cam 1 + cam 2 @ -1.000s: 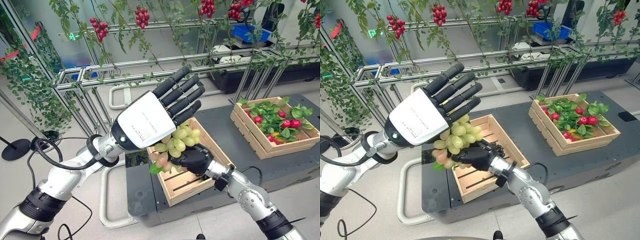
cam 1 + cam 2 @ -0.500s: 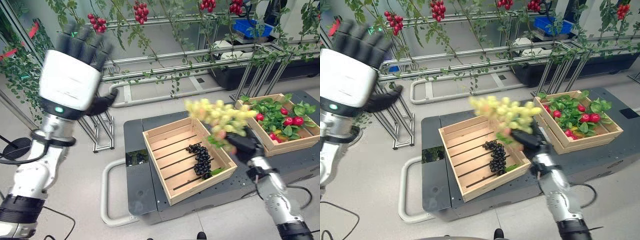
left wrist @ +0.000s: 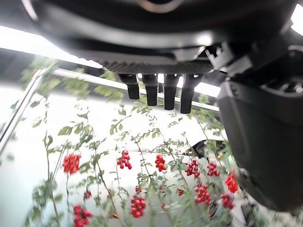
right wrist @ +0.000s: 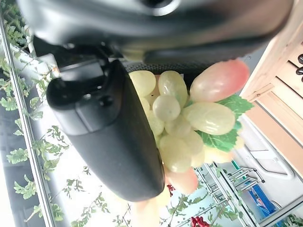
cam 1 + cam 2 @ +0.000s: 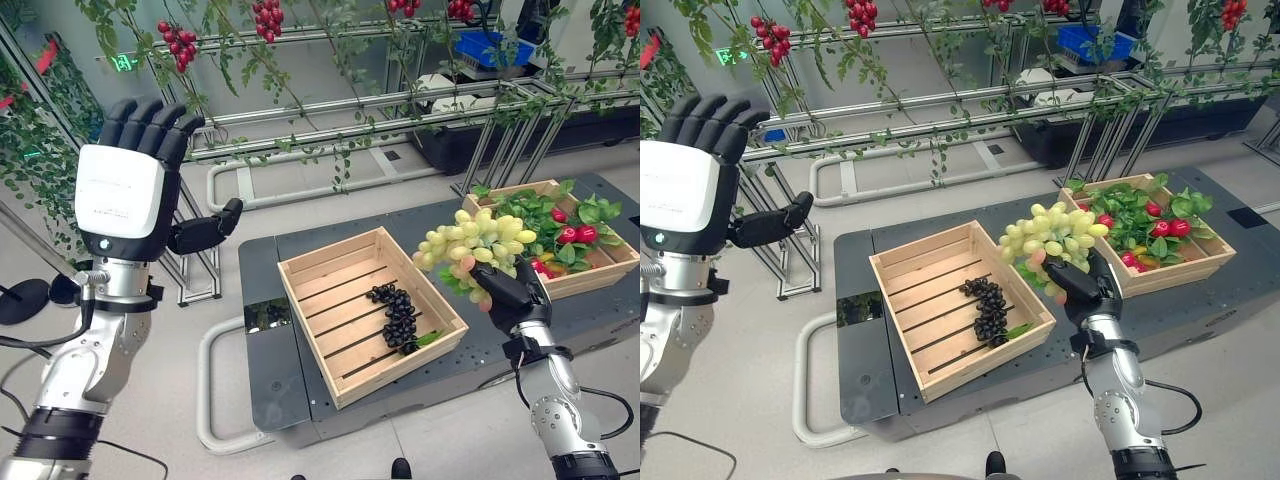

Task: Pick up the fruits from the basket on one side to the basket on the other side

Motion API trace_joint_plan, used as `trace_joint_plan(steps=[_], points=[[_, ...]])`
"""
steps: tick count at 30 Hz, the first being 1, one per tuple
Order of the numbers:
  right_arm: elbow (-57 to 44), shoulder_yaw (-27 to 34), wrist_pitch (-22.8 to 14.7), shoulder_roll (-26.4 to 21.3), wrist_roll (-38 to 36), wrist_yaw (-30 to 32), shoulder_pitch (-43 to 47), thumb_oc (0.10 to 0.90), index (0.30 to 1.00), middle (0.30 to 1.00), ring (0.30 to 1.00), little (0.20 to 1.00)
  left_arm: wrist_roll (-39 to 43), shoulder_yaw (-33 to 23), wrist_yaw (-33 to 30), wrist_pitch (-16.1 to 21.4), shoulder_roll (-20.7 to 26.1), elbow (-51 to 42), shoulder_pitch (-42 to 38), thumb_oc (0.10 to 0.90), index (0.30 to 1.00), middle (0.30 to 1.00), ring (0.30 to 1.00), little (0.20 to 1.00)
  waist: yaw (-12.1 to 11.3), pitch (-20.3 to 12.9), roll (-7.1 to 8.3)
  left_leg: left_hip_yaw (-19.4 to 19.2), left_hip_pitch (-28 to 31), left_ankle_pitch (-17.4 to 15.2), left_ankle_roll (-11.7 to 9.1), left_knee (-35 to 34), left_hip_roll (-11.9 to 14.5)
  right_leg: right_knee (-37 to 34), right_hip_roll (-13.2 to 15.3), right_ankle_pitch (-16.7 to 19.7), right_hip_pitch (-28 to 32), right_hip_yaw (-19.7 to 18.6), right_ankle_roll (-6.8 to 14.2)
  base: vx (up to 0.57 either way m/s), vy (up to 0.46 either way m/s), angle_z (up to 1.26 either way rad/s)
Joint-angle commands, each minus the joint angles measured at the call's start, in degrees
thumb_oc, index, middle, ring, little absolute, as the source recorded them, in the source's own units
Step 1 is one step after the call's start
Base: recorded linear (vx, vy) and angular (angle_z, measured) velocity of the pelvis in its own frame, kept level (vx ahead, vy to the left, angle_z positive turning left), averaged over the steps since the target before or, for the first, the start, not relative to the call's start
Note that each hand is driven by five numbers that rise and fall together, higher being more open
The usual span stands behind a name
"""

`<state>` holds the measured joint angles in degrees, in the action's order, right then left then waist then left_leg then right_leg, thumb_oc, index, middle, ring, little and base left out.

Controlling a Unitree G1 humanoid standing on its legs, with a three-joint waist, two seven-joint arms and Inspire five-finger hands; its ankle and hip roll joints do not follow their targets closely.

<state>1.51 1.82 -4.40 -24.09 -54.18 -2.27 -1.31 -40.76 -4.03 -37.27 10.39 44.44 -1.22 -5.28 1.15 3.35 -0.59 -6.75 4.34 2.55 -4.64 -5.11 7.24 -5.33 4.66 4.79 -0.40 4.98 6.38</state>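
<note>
We see the right hand point(image 5: 1088, 292) with fingers and thumb curled round the stem end of one bunch of green grapes point(image 5: 1052, 238), which it holds raised above the gap between two wooden crates. The bunch fans out above the fingers, its long axis lying roughly level, one end toward the right crate point(image 5: 1188, 268), the other toward the left crate point(image 5: 902, 262); a few pinkish grapes and a green leaf sit just beside the fingers, as the right wrist view confirms point(image 4: 176, 124). The left crate holds one bunch of dark grapes point(image 5: 987, 308), lying across its slats, well apart from the fingers. The right crate holds a heap of green leaves and red fruits point(image 5: 1168, 227); we can make out at least five red ones, and something yellow among them that we cannot identify. The left hand point(image 5: 125, 195) is raised far to the side, holding nothing, fingers straight and pointing upward with the thumb spread sideways. Behind both crates, vines point(image 5: 268, 17) carrying several red clusters hang from a metal frame.
</note>
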Motion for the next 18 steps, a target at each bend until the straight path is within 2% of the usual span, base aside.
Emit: trace_joint_plan(steps=[1, 3, 5, 6, 8, 10, 12, 15, 18], points=[[-10.8, 1.0, -6.9, 0.8, 2.2, -5.7, 6.0, 0.4, 0.3, 0.3, 0.3, 0.3, 9.3, -3.5, -5.2, 8.9, 0.4, -0.3, -4.1, 0.8, 0.9, 0.9, 0.9, 0.9, 0.7, -3.5, 2.7, 0.3, -0.4, -1.5, 0.2, 0.1, 2.1, 0.3, 0.0, -1.5, 0.8, -0.4, 0.1, -0.02, -0.049, -0.02], [-10.8, 0.0, -5.9, 1.0, 1.1, -7.3, 6.6, 0.4, 0.3, 0.3, 0.3, 0.3, 15.5, -2.6, -3.0, 11.6, -2.3, -0.9, -4.0, 0.8, 0.9, 0.9, 0.9, 0.9, 0.2, -3.5, 3.14, 2.0, -0.8, -1.0, 0.3, 0.1, 1.9, 0.3, -0.6, -1.2, 0.4, -1.6, -0.4, -0.06, 0.01, -0.04], [-10.9, -1.8, -4.5, 1.4, -0.3, -9.2, 7.8, 0.4, 0.3, 0.3, 0.3, 0.3, 20.2, -0.8, -0.3, 14.3, -5.4, -0.7, -3.8, 0.8, 0.9, 0.9, 0.9, 0.9, -0.7, -3.2, 3.51, 6.8, -0.6, -1.1, 0.8, 0.1, 0.6, 0.3, -1.3, -1.3, 0.4, -4.2, -0.8, -0.09, 0.103, -0.25], [-10.9, -3.4, -3.9, 1.4, -2.1, -10.2, 9.2, 0.4, 0.3, 0.3, 0.3, 0.3, 22.3, 0.6, 0.9, 15.5, -7.2, -0.7, -4.1, 0.8, 0.9, 0.9, 0.9, 0.9, -1.8, -2.6, 4.13, 11.9, -1.8, -3.1, 1.3, 3.6, -2.6, 0.3, -1.1, -0.8, 0.2, -7.0, -0.8, -0.1, 0.186, -0.77], [-10.8, -5.4, -3.3, 1.7, -4.6, -10.6, 11.2, 0.4, 0.3, 0.3, 0.3, 0.3, 24.7, 2.0, 2.6, 17.3, -9.2, -0.9, -4.2, 0.8, 0.9, 0.9, 0.9, 0.9, -2.5, -1.5, 4.6, 14.8, -3.4, -5.9, 1.7, 9.0, -5.9, 0.3, -0.4, -0.1, 0.6, -9.5, -0.6, -0.13, 0.241, -1.12], [-10.2, -7.6, -4.5, 2.7, -4.9, -10.4, 12.7, 0.4, 0.3, 0.3, 0.3, 0.3, 28.2, 3.7, 5.2, 19.3, -11.5, -1.2, -5.3, 0.8, 0.9, 0.9, 0.9, 0.9, -2.7, 0.3, 4.3, 13.8, -4.5, -6.4, 2.3, 11.7, -7.4, 0.3, 0.2, 0.8, 1.1, -10.6, -0.6, -0.19, 0.347, -1.17], [-9.8, -8.6, -5.7, 4.2, -4.5, -10.3, 13.0, 0.4, 0.3, 0.3, 0.3, 0.3, 30.8, 4.6, 6.2, 19.5, -12.3, -0.9, -5.8, 0.8, 0.9, 0.9, 0.9, 0.9, -2.6, 0.9, 3.87, 13.6, -4.3, -6.7, 3.1, 11.5, -8.6, 0.3, 1.1, 1.6, 1.0, -11.0, -0.1, -0.19, 0.355, -0.82], [-10.0, -9.1, -6.5, 5.7, -4.7, -11.1, 12.8, 0.4, 0.3, 0.3, 0.3, 0.3, 32.3, 5.1, 7.2, 22.0, -12.6, -0.2, -6.5, 0.8, 0.9, 0.9, 0.9, 0.9, -2.3, 1.7, 3.36, 13.7, -3.3, -7.7, 4.8, 10.3, -11.3, 0.4, 3.1, 4.0, -0.9, -12.3, 2.5, -0.2, 0.345, -0.7], [-10.8, -9.4, -6.0, 6.4, -5.2, -11.7, 12.5, 0.4, 0.3, 0.3, 0.3, 0.3, 35.0, 4.6, 9.4, 22.6, -12.9, -1.5, -6.3, 0.8, 0.9, 0.9, 0.9, 0.9, -2.1, 3.0, 2.99, 13.3, -1.7, -9.0, 6.0, 9.3, -13.5, 0.6, 5.5, 6.6, -5.1, -11.4, 4.4, -0.15, 0.239, -0.38]])
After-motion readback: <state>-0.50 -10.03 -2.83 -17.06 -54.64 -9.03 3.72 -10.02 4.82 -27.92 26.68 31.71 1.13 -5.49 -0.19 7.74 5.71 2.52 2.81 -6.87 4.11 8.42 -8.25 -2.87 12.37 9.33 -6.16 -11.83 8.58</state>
